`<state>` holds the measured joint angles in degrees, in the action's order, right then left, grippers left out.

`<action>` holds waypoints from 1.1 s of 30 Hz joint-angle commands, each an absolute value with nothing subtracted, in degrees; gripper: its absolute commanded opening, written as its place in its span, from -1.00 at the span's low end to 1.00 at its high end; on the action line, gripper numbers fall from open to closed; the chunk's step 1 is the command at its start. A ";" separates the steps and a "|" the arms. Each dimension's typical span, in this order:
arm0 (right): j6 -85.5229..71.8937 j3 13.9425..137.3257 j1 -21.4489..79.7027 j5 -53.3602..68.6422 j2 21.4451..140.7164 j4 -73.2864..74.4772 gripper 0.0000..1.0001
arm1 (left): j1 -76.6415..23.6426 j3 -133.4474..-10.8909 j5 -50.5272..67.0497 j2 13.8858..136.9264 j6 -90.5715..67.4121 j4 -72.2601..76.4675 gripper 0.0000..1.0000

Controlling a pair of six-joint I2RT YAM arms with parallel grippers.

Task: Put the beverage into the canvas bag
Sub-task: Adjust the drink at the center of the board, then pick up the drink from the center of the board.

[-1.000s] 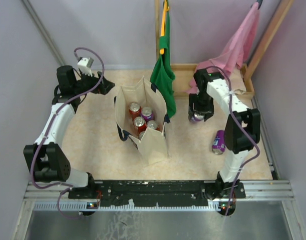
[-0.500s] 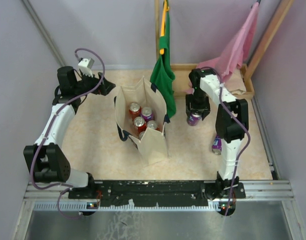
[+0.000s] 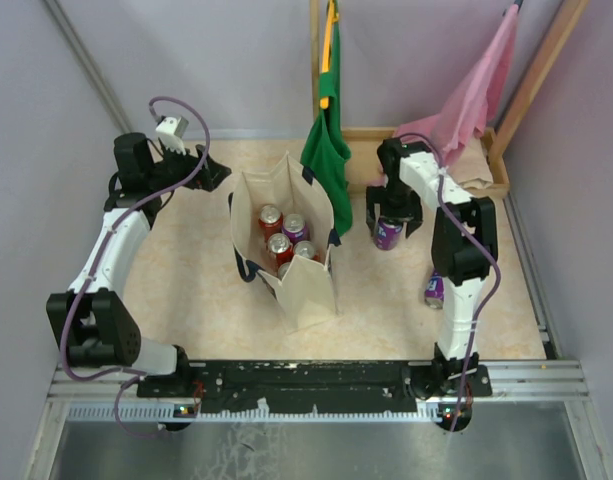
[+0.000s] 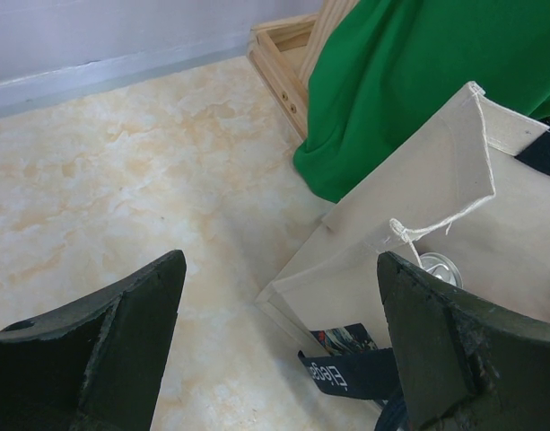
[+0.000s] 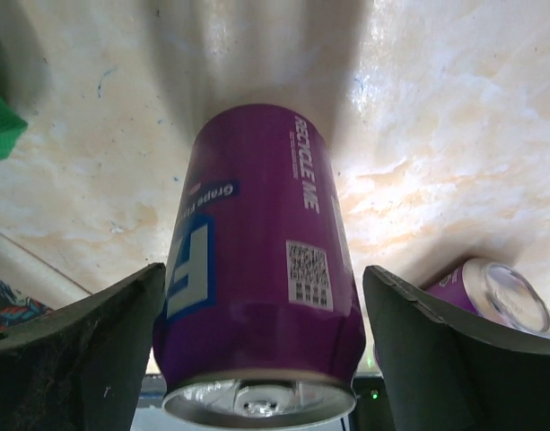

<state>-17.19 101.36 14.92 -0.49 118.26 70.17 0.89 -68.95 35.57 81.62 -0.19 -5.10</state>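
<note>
While the overhead camera gave the layout, the wrist cameras supplied the detail.

Overhead: the canvas bag (image 3: pixel 304 290) stood upright mid-table with its mouth open and five cans (image 3: pixel 278 246) standing inside. The right gripper (image 3: pixel 390 222) pointed down at the table (image 3: pixel 186 290) to the right of the bag, past the hanging green cloth bag (image 3: pixel 326 150). From above, a purple can showed plainly between that gripper's fingers. A pink cloth bag (image 3: pixel 471 100) hung at the back right over a wooden tray (image 3: pixel 491 180).

Right wrist: the purple can (image 5: pixel 257 296) stood on the table between the fingers (image 5: pixel 77 359), outside the bag, lid toward the lens. The fingers were spread wide. A thin gap showed at one finger; contact at the other could not be told. A second purple can (image 5: pixel 494 292) lay on its side just beyond. Overhead, the right arm half covered it.

Left wrist: the left gripper (image 4: pixel 279 287) was spread wide with nothing between its fingers, above bare table beside the bag's left wall. This view alone showed a knotted string (image 4: pixel 405 232) at the bag's rim, one can lid just inside, and a navy strap (image 4: pixel 346 373) with partly readable printing.
</note>
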 commanded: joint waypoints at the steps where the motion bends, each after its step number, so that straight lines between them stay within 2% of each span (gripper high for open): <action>1: -18.27 100.75 15.76 -2.49 114.66 66.03 0.76 | 0.55 -69.42 36.21 80.51 0.00 -4.18 0.87; 5: -19.60 100.59 16.29 -3.52 112.90 64.43 0.59 | 0.61 -69.45 36.21 80.59 0.09 -4.21 0.86; 22: -24.15 92.14 17.67 -8.45 106.35 59.81 0.34 | 0.58 -69.35 36.35 80.68 0.18 -4.32 0.86; 26: -24.52 90.88 17.75 -7.87 106.46 58.80 0.06 | 0.59 -69.32 36.39 80.55 0.18 -4.31 0.86; 30: -24.33 90.45 17.88 -7.87 105.54 58.05 -0.37 | 0.55 -69.18 36.13 80.18 0.26 -4.50 0.87; 33: -24.04 91.03 18.00 -7.83 103.61 57.17 -0.59 | 0.59 -68.84 36.08 80.03 0.33 -4.80 0.86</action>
